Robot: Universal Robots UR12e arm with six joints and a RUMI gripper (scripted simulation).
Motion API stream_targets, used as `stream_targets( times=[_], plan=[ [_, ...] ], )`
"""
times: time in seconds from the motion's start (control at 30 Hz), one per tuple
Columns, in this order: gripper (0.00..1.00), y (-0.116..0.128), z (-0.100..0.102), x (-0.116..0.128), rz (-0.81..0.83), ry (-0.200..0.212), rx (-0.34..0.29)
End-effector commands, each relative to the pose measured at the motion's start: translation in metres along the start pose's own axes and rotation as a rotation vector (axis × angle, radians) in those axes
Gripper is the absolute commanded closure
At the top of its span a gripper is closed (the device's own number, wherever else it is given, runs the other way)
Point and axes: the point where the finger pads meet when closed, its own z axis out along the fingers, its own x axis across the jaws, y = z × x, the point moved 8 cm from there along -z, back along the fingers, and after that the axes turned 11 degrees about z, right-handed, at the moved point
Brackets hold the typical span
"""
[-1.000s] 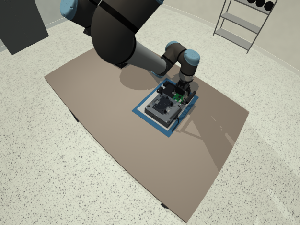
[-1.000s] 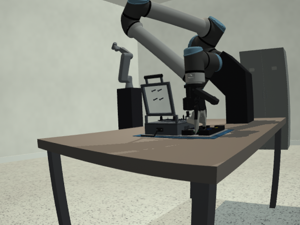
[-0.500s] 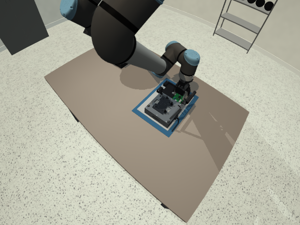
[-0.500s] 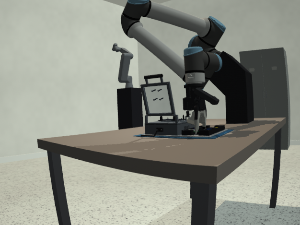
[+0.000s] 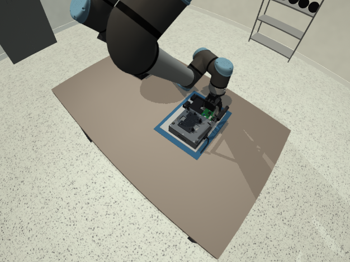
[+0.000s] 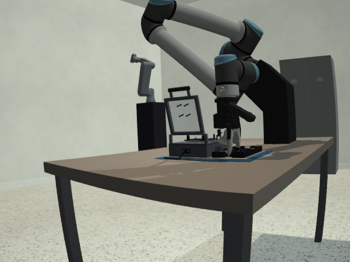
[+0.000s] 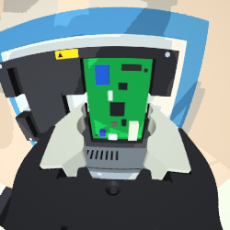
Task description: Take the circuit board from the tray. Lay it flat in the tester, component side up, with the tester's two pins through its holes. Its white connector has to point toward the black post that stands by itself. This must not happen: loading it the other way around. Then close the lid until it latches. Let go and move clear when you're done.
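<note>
The green circuit board [image 7: 117, 98] lies component side up in the black tray [image 7: 46, 92], its white connector [image 7: 133, 131] at the end nearest my wrist. My gripper [image 7: 117, 103] is down over that end with one finger on each long side, close against the edges; it is partly open and the board rests in the tray. In the top view the gripper [image 5: 211, 110] stands over the board [image 5: 208, 113], just behind the grey tester [image 5: 189, 125]. In the exterior view the tester's [image 6: 189, 148] lid [image 6: 184, 113] stands upright and open, left of the gripper [image 6: 232, 149].
Tester and tray sit on a blue mat [image 5: 163, 129] on the brown table. A cable [image 5: 206, 143] leaves the tester's front. A second grey arm on a black pedestal [image 6: 146, 98] and a dark cabinet [image 6: 306, 98] stand behind the table; a shelf [image 5: 289, 16] stands far off.
</note>
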Motion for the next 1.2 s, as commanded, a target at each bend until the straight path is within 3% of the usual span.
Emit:
stream_targets(
  times=[0.0, 1.17],
  plan=[
    [0.51, -0.001, 0.0008, 0.0017, 0.001, 0.002, 0.001],
    [0.58, -0.001, 0.0009, 0.0017, 0.001, 0.002, 0.001]
  ],
)
